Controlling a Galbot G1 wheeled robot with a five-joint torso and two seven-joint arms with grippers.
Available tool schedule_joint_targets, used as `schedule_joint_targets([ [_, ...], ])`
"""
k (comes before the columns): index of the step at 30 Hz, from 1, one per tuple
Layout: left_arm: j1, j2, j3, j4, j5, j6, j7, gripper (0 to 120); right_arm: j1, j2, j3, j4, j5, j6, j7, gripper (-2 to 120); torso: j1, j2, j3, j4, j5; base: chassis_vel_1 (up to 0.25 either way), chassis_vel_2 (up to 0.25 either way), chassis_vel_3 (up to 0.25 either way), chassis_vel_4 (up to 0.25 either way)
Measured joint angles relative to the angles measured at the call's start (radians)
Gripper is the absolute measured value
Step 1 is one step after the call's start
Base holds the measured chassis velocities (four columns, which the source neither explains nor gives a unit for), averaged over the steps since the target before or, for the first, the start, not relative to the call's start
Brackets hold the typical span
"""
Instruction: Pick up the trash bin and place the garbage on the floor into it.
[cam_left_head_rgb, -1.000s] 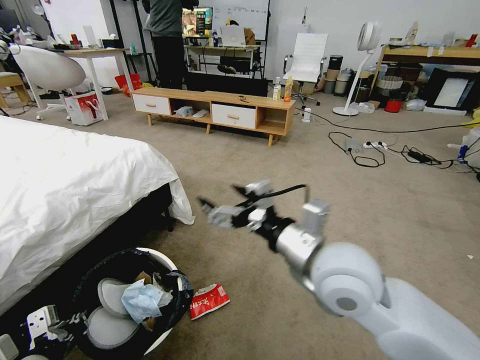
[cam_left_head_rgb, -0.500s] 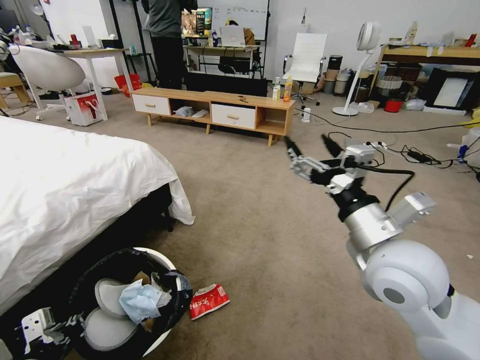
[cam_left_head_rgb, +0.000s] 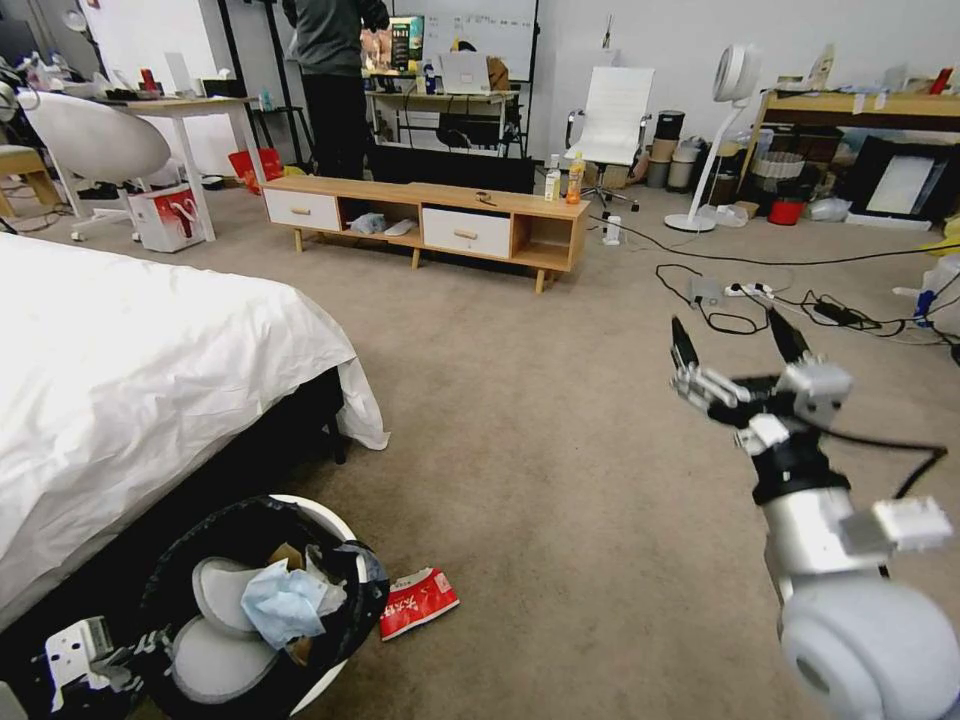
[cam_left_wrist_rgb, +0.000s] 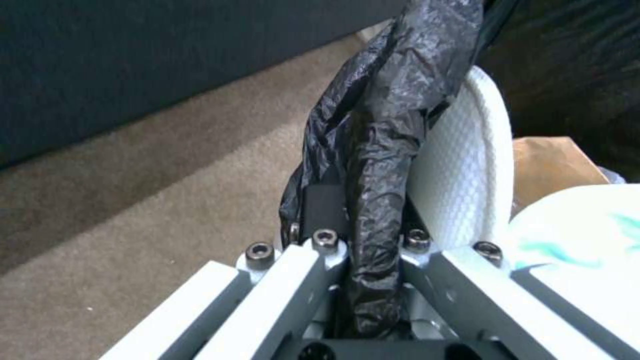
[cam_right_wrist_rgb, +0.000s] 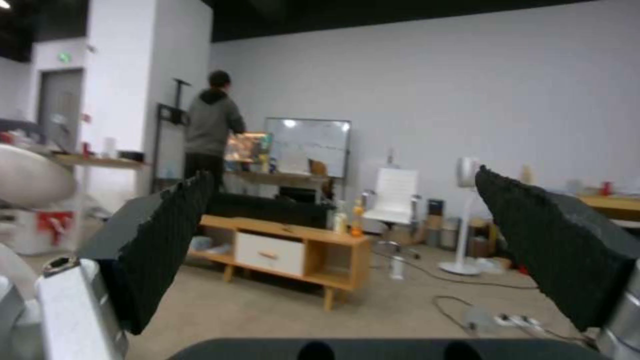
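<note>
**Trash bin held at near left, one wrapper on the carpet beside it**

The trash bin (cam_left_head_rgb: 262, 600), one only, sits at the near left beside the bed (cam_left_head_rgb: 130, 370), its near edge cut off by the frame. Its black liner (cam_left_wrist_rgb: 380, 130) is bunched over the white rim, and the left gripper (cam_left_wrist_rgb: 357, 240) is clamped on that liner; the fingers are mostly hidden under the plastic. Inside lie one light blue face mask (cam_left_head_rgb: 285, 603) and a brown paper scrap (cam_left_wrist_rgb: 550, 162), with other contents too buried to make out. Just right of the bin, one red-white snack wrapper (cam_left_head_rgb: 418, 602) lies flat on the floor (cam_left_head_rgb: 560, 450). Far to the right, the right gripper (cam_left_head_rgb: 740, 345) hangs in the air above the carpet, its two dark fingers (cam_right_wrist_rgb: 163, 240) spread wide with nothing between them.
</note>
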Motion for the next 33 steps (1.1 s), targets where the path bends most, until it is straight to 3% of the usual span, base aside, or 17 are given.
schedule_joint_targets([
  [6, -0.005, -0.006, 0.016, 0.003, 0.013, 0.0, 0.006, 1, -0.099, 0.074, 0.018, 0.0, -0.143, 0.065, -0.012, 100, 0.0, 0.0, 0.0, 0.0, -0.0001, 0.0, 0.0, 0.0, 0.0],
  [14, 0.002, -0.014, 0.03, -0.004, 0.029, 0.0, 0.015, 1, -0.145, 0.188, 0.027, 0.0, -0.214, 0.08, -0.006, 100, 0.0, 0.0, 0.0, 0.0, -0.0002, 0.0, 0.0, 0.0, 0.0],
  [33, 0.017, -0.027, 0.02, -0.028, 0.023, 0.0, 0.017, 1, -0.126, 0.138, 0.083, -0.018, -0.157, 0.068, -0.01, 100, 0.0, 0.0, 0.0, -0.0001, 0.0, 0.0, 0.0, 0.0, 0.0],
])
